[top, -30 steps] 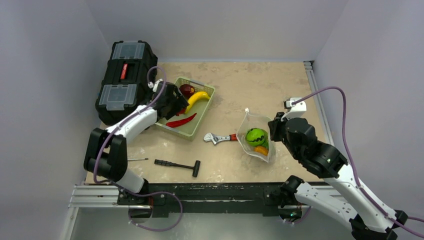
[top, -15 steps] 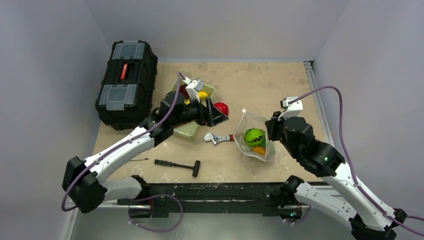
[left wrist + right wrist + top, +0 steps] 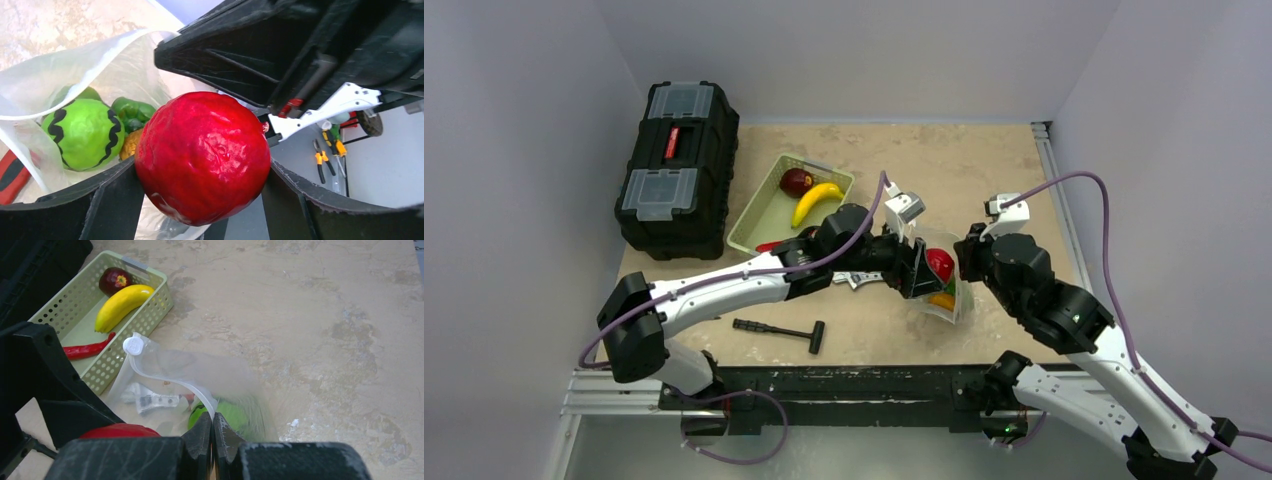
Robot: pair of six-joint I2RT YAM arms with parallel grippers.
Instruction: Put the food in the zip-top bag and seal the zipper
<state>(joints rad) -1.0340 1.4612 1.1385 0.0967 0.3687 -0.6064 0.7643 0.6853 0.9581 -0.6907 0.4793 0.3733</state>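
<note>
Now my left gripper (image 3: 921,270), clamping the red fruit (image 3: 202,157), had swung from the upper-left basket (image 3: 751,205) to the bag (image 3: 165,365), its rim pinched in my right gripper (image 3: 213,434); ready to drop.

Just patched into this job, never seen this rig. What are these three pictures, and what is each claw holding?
Two robot arms are bolted at the near edge of a table. The wide picture looks down from above and behind them; the other two come from a camera on each wrist. The left gripper grips a red fruit at the open mouth of the zip-top bag. The right gripper is pinched shut on the bag's rim. Inside lie a striped green ball and a green pepper. A basket holds a banana, a dark red fruit and a red chili; a toolbox and a hammer lie nearby.
</note>
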